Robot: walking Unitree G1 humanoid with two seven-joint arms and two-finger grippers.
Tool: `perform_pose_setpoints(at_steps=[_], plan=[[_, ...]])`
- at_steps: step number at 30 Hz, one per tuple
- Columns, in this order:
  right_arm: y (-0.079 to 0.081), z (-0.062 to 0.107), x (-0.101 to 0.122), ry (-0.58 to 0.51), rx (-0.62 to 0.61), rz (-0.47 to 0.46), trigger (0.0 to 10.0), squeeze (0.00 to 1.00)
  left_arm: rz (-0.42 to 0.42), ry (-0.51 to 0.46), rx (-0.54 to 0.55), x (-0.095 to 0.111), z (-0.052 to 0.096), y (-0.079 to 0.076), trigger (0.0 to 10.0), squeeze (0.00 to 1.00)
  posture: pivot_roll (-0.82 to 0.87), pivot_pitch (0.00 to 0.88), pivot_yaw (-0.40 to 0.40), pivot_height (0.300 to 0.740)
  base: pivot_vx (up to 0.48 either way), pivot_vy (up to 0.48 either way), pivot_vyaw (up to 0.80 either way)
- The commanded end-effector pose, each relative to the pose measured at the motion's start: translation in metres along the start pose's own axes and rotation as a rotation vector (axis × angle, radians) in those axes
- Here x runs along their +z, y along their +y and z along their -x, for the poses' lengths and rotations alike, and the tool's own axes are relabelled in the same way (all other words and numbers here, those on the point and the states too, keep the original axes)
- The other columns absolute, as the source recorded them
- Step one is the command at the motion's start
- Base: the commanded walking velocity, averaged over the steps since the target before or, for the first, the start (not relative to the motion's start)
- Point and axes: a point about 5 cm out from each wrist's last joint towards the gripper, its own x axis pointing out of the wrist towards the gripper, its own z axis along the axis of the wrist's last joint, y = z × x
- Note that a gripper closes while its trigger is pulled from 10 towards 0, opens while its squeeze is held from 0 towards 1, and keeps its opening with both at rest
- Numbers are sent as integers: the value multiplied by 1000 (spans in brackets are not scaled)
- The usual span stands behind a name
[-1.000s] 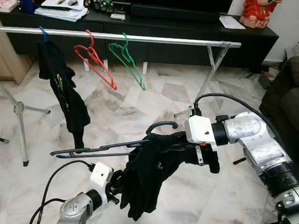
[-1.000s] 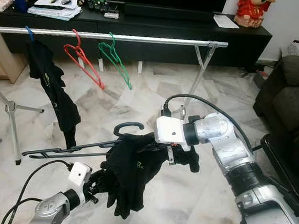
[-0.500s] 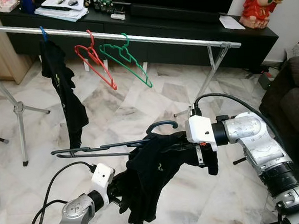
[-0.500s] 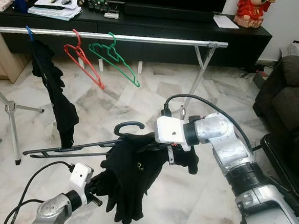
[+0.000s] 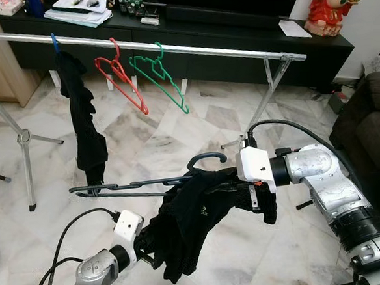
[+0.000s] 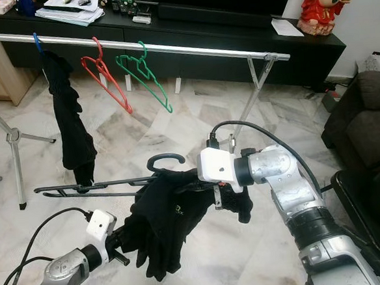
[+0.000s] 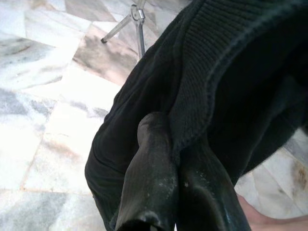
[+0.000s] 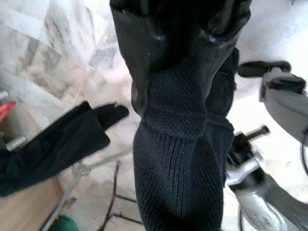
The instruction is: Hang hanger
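Since a second ago: the dark hanger (image 5: 131, 185) carrying the black garment (image 5: 195, 214) sits almost unmoved in the centre of the head frame; the left gripper (image 5: 146, 240), lower left, has slid up along the cloth's hanging edge. On the rail (image 5: 170, 49), upper frame, the green hanger (image 5: 162, 72) has swung out and partly back, and the black shirt (image 5: 84, 117) hanging upper left has twisted narrower. Judgement: load is gathered but well short of the rail; lift and hooking not yet begun.

Right gripper (image 5: 235, 185), centre right: fingers (image 8: 139, 53) pressed onto a fold of knit cloth near the hanger's neck; hook (image 5: 204, 160) curls free just above. Whether the hanger rod itself lies between them I cannot tell, cloth hides it.

Left fingers (image 7: 151, 187) pressed together, pinching the garment's ribbed hem.

Red hanger (image 5: 121, 79) hangs beside the green one; open rail further right of both looks the likely landing spot.
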Motion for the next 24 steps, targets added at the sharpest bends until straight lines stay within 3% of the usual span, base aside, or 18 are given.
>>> perform_pose_setpoints(at_steps=[1, 3, 6, 11, 12, 13, 16, 19, 24], plan=[[-2, 6, -5, 49, -22, 17, 0, 0, -2, 28, 1, -8, 4, -2, 0, 0, -43, 150, -143, 740, 0, 0, 0], [4, 9, -22, 180, 5, 40, 0, 0, -7, 65, 33, -13, 8, 2, 0, 0, -44, 150, -143, 740, 0, 0, 0], [9, 11, -31, 232, 17, 35, 0, 0, -19, 85, 47, -16, 11, 3, 0, 0, -42, 152, -143, 740, 0, 0, 0], [10, 13, -37, 130, -40, -96, 0, 0, -25, 105, 78, -21, 16, 5, 0, 0, -40, 156, -142, 740, 0, 0, 0], [11, 14, -38, 91, -42, -130, 0, 0, -28, 116, 85, -23, 18, 6, 6353, 0, -39, 159, -142, 740, 0, 0, 0], [13, 16, -39, 76, -30, -150, 0, 0, -33, 129, 86, -25, 19, 6, 10000, 0, -38, 160, -141, 740, 0, 0, 0], [18, 20, -44, 94, 3, -145, 0, 0, -21, 159, 85, -29, 22, 6, 10000, 0, -42, 160, -141, 740, 0, 0, 0], [20, 26, -49, 53, -2, -217, 0, 0, -20, 168, 92, -33, 25, 6, 10000, 0, -42, 160, -140, 740, 0, 0, 0], [32, 33, -58, 82, 66, -235, 0, 0, -19, 176, 98, -35, 28, 7, 10000, 0, -37, 164, -138, 740, 0, 0, 0]])
